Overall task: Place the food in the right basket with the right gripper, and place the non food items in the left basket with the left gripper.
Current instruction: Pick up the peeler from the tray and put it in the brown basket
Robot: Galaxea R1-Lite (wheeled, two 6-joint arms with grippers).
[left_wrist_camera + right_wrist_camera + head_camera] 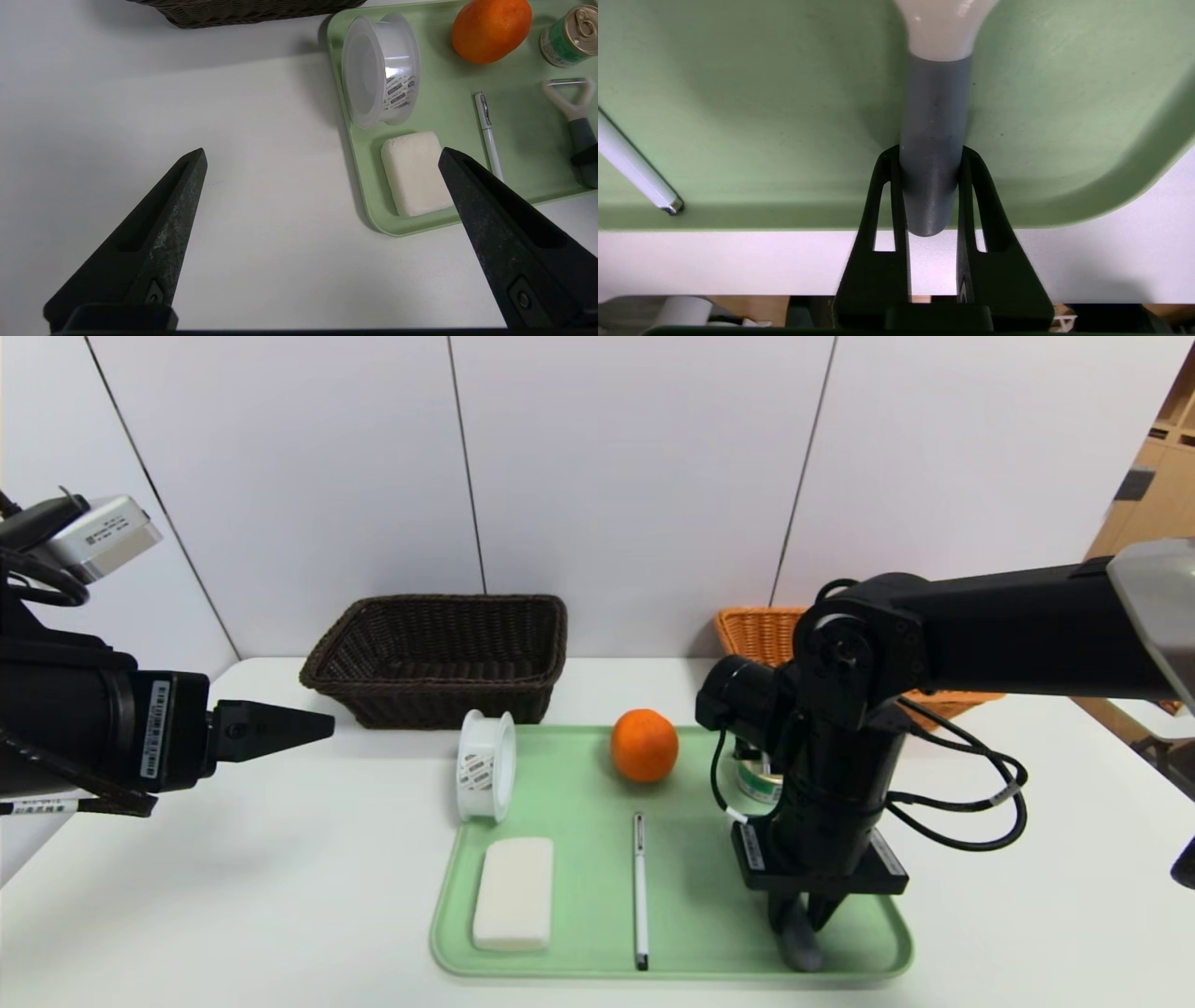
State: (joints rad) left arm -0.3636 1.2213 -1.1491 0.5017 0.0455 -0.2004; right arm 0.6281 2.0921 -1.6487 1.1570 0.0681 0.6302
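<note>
Nearest you, your right gripper (pixel 805 919) is reaching straight down over the front right corner of the tray (pixel 868 957), and its fingers (pixel 887 196) are pressing together on the grey handle of the peeler (pixel 933 177). The handle is lying on the tray floor with its end pointing at the front rim; the white head is pointing away from you, toward the can (pixel 567 35).

Just left of that, the pen (pixel 639 887) is lying lengthwise down the middle of the tray, its tip near the front rim. Further left, the soap (pixel 513 893) is sitting flat in the front left corner.

Your left gripper (pixel 280 730) is hovering over bare table (pixel 233 896) to the left of the tray, well apart from everything, with its fingers (pixel 154 238) standing wide apart and nothing between them.

Moving back, the spool (pixel 487 765) is resting on its side on the tray's left rim, and the orange (pixel 644 745) is sitting near the back edge, around the middle. The can is standing behind your right arm, mostly hidden in the head view, close to the orange's right.

Beyond the tray, the dark basket (pixel 439 658) is sitting at the back left against the wall, and the orange basket (pixel 761 630) is sitting at the back right, partly hidden by your right arm.
</note>
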